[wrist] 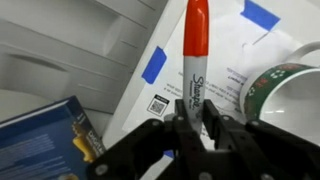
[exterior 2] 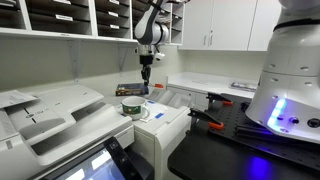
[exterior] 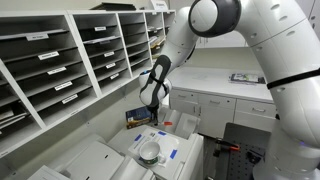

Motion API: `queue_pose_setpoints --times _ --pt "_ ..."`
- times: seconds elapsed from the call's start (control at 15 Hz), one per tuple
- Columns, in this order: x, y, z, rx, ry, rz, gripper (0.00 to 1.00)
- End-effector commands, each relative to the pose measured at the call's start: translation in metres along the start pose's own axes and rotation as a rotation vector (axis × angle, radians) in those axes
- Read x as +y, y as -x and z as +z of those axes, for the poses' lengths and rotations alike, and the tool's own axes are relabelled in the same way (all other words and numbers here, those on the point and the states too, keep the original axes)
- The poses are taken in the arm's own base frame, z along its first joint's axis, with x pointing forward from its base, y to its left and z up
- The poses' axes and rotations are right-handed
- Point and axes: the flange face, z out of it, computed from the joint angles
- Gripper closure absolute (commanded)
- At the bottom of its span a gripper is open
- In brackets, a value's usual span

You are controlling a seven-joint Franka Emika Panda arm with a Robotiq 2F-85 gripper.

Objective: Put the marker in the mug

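Marker (wrist: pixel 196 60) pinched in claw (wrist: pixel 196 122), mug (wrist: pixel 288 92) cut off at edge

marker (wrist: pixel 196 60): glossy plastic | mug (wrist: pixel 285 95): shiny glaze | hand (wrist: pixel 195 118): matt black plastic | sheet (wrist: pixel 235 45): matt paper

"Sharpie" — on the marker (wrist: pixel 196 75)

We see pigeonhole shelves (exterior: pixel 60 60) on the wall, a blue book (wrist: pixel 40 140) beside a white sheet (wrist: pixel 235 55), 3 blue tape strips (wrist: pixel 153 65), a white copier (exterior 2: pixel 50 125)
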Motion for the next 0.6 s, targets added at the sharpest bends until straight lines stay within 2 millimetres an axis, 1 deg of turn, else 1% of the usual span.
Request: queue_pose_setpoints --times 0.0,0.2,0.4,0.53 --pt "-0.011 -0.005 -0.006 0.150 0.024 -0.128 0.94" --pt "-0.032 -0.011 -0.009 0.269 -0.008 -0.239 0.94" --pt "-0.057 -0.010 -0.010 0.349 -0.123 -0.357 0.94" --pt "-0.068 -0.007 -0.015 0.410 -0.189 -0.436 0.94"
